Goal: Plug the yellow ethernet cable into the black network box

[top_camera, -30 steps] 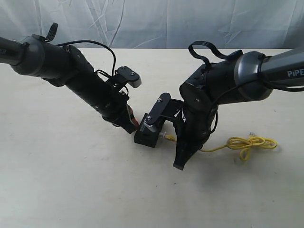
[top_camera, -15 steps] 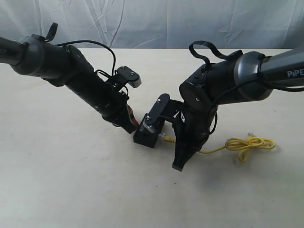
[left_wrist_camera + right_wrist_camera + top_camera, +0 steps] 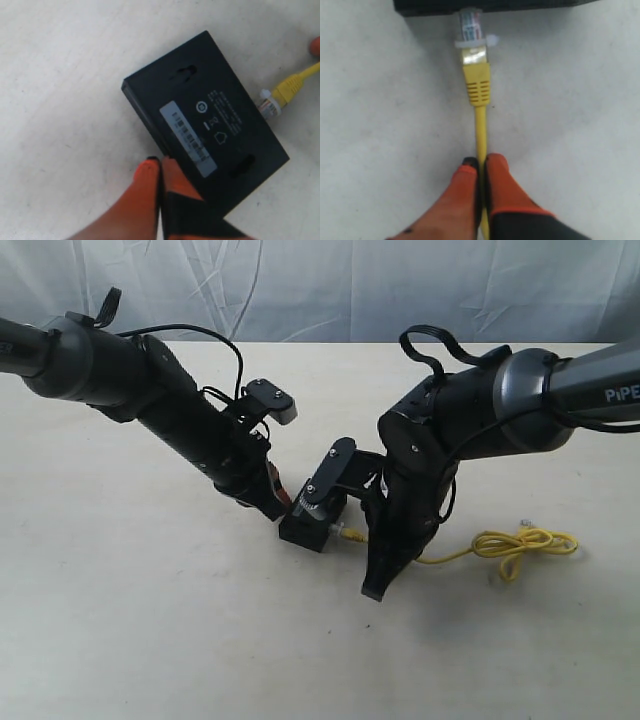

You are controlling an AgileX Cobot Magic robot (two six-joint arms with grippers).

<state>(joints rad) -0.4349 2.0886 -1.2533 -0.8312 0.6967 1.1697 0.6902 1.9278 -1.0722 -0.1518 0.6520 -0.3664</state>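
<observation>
The black network box point(image 3: 205, 120) lies flat on the table with its white label strip facing up, and it also shows in the exterior view point(image 3: 308, 527). My left gripper point(image 3: 160, 164) is shut and holds nothing. Its orange fingertips point(image 3: 148, 172) press against one long side of the box. My right gripper point(image 3: 481, 161) is shut on the yellow ethernet cable point(image 3: 480, 125) a short way behind its plug. The clear plug point(image 3: 470, 25) sits at the box's edge point(image 3: 485, 5), its tip at the port. The rest of the cable lies in loose loops point(image 3: 525, 540) to the right.
Both arms lean in over the middle of the pale table point(image 3: 150, 620). The right arm's bulky wrist point(image 3: 440, 440) hangs above the box. A white cloth backdrop point(image 3: 320, 280) closes off the far edge.
My right gripper has edged a little to the left with the cable. The box and the cable loops have shifted slightly the same way. The left arm has hardly moved.
</observation>
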